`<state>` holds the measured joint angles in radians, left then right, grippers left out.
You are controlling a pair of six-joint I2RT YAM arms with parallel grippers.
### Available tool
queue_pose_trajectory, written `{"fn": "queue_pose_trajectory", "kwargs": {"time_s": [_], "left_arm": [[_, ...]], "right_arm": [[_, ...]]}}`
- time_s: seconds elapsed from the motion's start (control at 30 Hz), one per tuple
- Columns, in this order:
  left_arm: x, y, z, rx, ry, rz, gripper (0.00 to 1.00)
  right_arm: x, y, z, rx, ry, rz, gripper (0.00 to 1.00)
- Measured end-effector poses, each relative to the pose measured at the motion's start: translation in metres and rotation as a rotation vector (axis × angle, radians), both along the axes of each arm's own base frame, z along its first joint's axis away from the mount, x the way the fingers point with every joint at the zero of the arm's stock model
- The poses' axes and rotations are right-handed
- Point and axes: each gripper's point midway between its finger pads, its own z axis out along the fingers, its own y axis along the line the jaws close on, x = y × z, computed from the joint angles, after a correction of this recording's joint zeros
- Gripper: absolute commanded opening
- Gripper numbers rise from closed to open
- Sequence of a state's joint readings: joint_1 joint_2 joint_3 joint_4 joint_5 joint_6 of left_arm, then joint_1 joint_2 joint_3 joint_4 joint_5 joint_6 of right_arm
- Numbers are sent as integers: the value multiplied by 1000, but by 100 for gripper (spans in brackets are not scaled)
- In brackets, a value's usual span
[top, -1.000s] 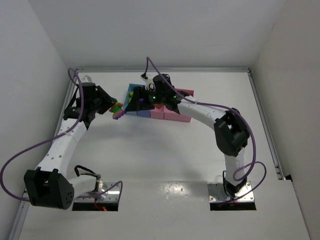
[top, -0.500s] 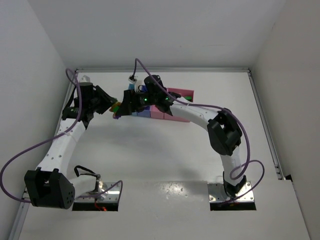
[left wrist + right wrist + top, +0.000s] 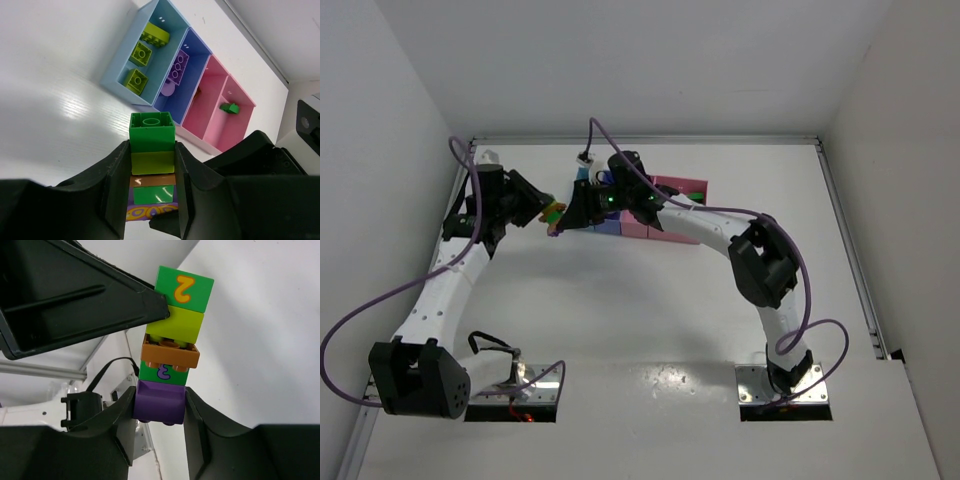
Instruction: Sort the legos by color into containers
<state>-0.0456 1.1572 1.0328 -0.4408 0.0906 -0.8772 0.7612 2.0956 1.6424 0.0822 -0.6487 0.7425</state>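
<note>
An orange "2" marks the green end brick (image 3: 184, 289) of a five-brick multicolour plastic stack (image 3: 151, 165); another green brick (image 3: 162, 372) bears a purple "3". The left gripper (image 3: 151, 147) clamps the stack's sides, and the right gripper (image 3: 160, 397) pinches its purple end brick (image 3: 160, 404). Nearby is a row of four joined plastic bins (image 3: 205, 107). The light blue bin (image 3: 125, 94) holds three lime bricks (image 3: 141, 52). The blue bin (image 3: 197, 52) holds a purple brick (image 3: 177, 67) and a round purple piece (image 3: 168, 90). The wider pink bin (image 3: 227, 132) holds one green piece (image 3: 230, 107).

White tabletop (image 3: 620, 300) fills the centre. Plain white enclosure walls (image 3: 650, 60) rise at 12, 9 and 3 o'clock. A metal rail (image 3: 847, 240) borders the table at 3 o'clock.
</note>
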Motion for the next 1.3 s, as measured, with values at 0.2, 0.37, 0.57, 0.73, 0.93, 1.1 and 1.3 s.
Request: {"fn": "queue_pose_trajectory", "kwargs": {"time_s": [0.2,0.37,0.57,0.73,0.93,1.1,1.3], "left_arm": [[3,15,2,1,-9,42,0],[9,33,5,6,-28,96,0],[9,32,3,29,-28,60,0],[-4,16,-23,158,26,-155,3],[-43,-6,-93,239,184,-421,26],[-75,-32,-143,235,322,-559,56],[-85,-48,-169,181,400,-610,95]], "right_arm": [[-13,-6,-10,-10,-36,66,0],[-35,-25,-17,-48,-76,126,0],[-57,-49,0,-59,-166,169,0],[-69,-85,13,-100,-274,158,0],[-64,-142,20,-179,-364,79,0],[-58,-173,24,-228,-388,19,0],[-65,-182,21,-251,-402,33,0]]}}
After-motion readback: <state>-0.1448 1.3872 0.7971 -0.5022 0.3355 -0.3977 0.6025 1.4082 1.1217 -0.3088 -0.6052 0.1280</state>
